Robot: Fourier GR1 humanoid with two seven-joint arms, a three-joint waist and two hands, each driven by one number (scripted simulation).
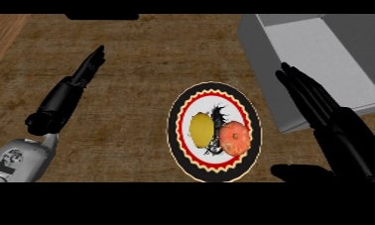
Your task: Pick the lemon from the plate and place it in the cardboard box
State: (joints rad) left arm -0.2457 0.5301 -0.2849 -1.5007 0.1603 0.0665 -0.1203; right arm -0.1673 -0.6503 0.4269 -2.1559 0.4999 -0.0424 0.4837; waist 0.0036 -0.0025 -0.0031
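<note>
resting yellow oval lemon [201,129] on plate [181,135] | right hand [322,112] fingers straight, holding nothing | left hand [73,86] likewise

I see a brown, wood-grained desk [147,75]. Directly on it sit several things. A plate [214,92] with a black rim and a red and yellow zigzag ring lies near the near edge, right of the middle. A grey box [315,45] stands at the far right corner, just beside the plate.
</note>
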